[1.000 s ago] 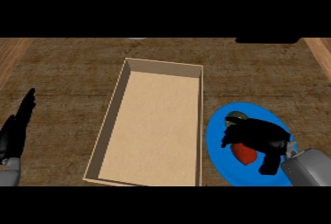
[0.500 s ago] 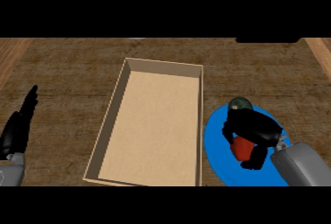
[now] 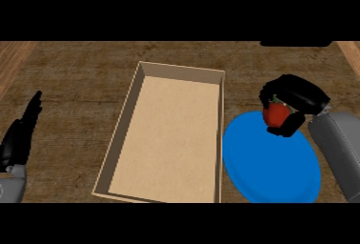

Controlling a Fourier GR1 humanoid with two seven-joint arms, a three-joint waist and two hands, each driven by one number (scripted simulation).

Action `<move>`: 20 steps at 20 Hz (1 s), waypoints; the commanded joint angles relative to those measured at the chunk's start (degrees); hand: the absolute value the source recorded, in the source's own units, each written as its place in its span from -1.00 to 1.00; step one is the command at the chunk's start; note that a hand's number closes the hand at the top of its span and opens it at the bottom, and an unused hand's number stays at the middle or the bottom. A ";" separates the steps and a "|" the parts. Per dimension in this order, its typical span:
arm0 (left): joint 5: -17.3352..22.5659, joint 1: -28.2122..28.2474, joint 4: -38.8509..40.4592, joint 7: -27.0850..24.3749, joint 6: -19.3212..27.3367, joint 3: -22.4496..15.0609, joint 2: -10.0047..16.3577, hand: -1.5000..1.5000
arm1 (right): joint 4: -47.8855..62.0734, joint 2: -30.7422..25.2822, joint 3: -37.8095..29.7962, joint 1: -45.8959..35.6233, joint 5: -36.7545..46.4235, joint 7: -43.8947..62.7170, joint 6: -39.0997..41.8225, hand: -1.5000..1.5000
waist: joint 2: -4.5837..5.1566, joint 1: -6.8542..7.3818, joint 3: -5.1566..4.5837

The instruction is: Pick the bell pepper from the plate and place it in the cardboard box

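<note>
Bell pepper (image 3: 275,113), red, is gripped in the curled fingers of the black right hand (image 3: 296,101), over the far rim of the round blue plate (image 3: 271,164), right of the tan cardboard box (image 3: 169,143). The black left hand (image 3: 20,140) rests open at left.

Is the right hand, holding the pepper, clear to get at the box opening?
Probably yes: the right hand, curled round the bell pepper, is just right of the open cardboard box, nothing between them.

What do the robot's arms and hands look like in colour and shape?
The right forearm and left forearm are smooth, rounded and grey. The right hand and left hand are black, with slim fingers. No cables or markings show.
</note>
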 commanded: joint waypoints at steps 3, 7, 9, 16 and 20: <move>-0.50 1.71 -3.94 2.51 -0.21 -0.28 -0.43 0.00 | 3.16 -0.79 -7.80 -8.05 -5.19 -2.77 -1.40 1.00 | -0.25 -0.09 0.01; -0.72 0.68 -0.87 -0.03 0.04 0.23 -0.92 0.00 | -1.36 1.09 -9.08 -9.76 -9.90 -7.76 -0.21 1.00 | -0.32 -0.64 -0.03; 0.05 1.43 0.22 -1.52 -0.77 2.42 0.88 0.00 | -8.13 2.83 -7.99 -7.58 -11.32 -5.90 2.66 1.00 | -0.53 -1.21 -0.07; -0.22 2.45 -3.54 1.87 -1.33 2.04 0.00 0.00 | -14.84 9.40 -5.92 -11.40 -15.43 3.22 13.48 1.00 | -0.74 -1.06 -0.07; -2.25 1.94 -1.40 0.21 1.05 0.24 -3.35 0.00 | -16.26 14.45 -6.40 -13.17 -19.27 10.04 18.17 1.00 | -0.51 -1.03 -0.07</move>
